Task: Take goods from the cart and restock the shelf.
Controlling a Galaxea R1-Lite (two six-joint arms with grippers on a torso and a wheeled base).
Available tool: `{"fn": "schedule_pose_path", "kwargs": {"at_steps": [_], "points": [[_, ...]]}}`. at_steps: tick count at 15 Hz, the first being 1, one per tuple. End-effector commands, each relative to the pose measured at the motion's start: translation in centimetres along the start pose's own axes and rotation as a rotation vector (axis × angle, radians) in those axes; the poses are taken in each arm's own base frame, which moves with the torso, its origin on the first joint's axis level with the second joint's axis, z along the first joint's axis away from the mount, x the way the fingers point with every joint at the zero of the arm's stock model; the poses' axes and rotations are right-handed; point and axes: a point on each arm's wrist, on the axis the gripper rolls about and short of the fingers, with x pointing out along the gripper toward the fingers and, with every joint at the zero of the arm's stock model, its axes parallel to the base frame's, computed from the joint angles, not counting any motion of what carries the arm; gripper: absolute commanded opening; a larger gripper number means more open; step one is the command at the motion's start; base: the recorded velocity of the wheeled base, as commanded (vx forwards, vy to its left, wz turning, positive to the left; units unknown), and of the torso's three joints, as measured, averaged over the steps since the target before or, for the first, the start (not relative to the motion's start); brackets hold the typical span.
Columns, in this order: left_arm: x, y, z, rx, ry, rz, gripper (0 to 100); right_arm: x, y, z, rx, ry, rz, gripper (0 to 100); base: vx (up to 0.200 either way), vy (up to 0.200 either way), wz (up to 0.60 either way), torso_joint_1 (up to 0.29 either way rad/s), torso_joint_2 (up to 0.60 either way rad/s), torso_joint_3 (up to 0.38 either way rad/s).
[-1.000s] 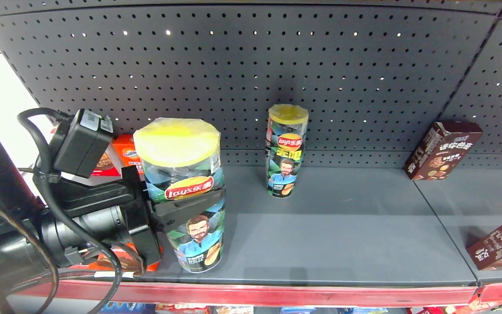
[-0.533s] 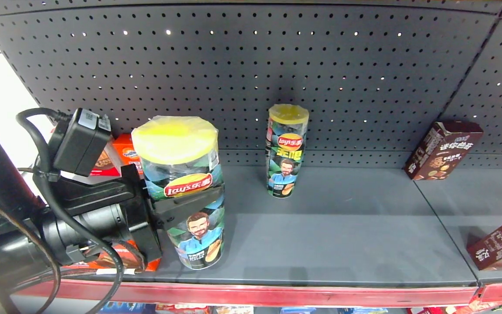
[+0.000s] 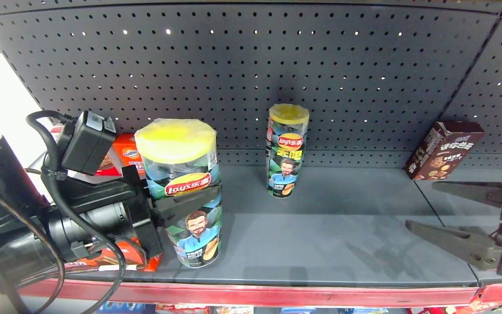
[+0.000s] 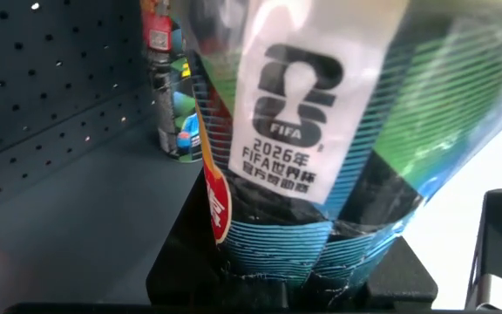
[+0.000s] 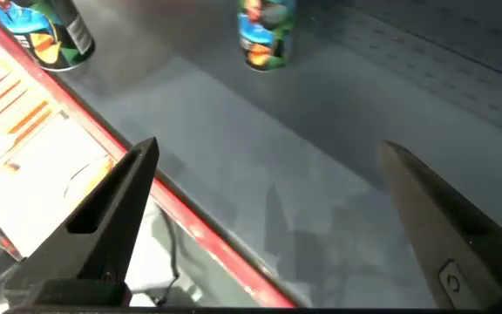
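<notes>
Swung in at 3 o'clock: right gripper [image 3: 421,205], spread wide. Clamped in left gripper [image 3: 183,198], chip can [image 3: 195,233]; set flat on shelf [image 3: 320,244] before releasing.

Grey shelf [image 3: 342,235]: chip can [image 3: 286,150] upright, brown box [image 3: 445,150] right, orange packs [image 3: 124,150] left.

Near can [image 3: 181,192]: glossy printed film, crinkled clear plastic wrap over yellow lid [image 3: 174,139]. Far can [image 3: 286,150]: same glossy finish. Shelf [image 3: 320,235], pegboard [image 3: 251,65]: matt grey painted metal, smooth. Right box [image 3: 445,150]: brown cardboard, slight sheen. Right gripper [image 3: 421,205]: matt dark plastic.
</notes>
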Motion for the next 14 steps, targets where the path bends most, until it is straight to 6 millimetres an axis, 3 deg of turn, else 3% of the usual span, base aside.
{"fn": "schedule_pose_path", "kwargs": {"at_steps": [1,6,8,14], "points": [[-0.2,0.5,-0.1,-0.003,0.005,0.025,0,5.8,-0.8,0.5,0.003,0.051,0.046,100,0.0,0.0,0.0,0.0,0.0,0.0],[0.0,0.7,-0.4,-0.011,0.015,0.028,0,11.5,-4.3,0.7,-0.022,0.018,0.116,100,0.0,0.0,0.0,0.0,0.0,0.0],[0.2,0.9,-0.6,-0.016,0.023,0.03,0,13.7,-6.3,0.8,-0.09,-0.075,0.206,100,0.0,0.0,0.0,0.0,0.0,0.0],[0.7,1.2,-1.0,-0.024,0.036,0.032,0,16.7,-9.4,0.2,-0.2,-0.255,0.503,100,0.0,0.0,0.0,0.0,0.0,0.0]]}}
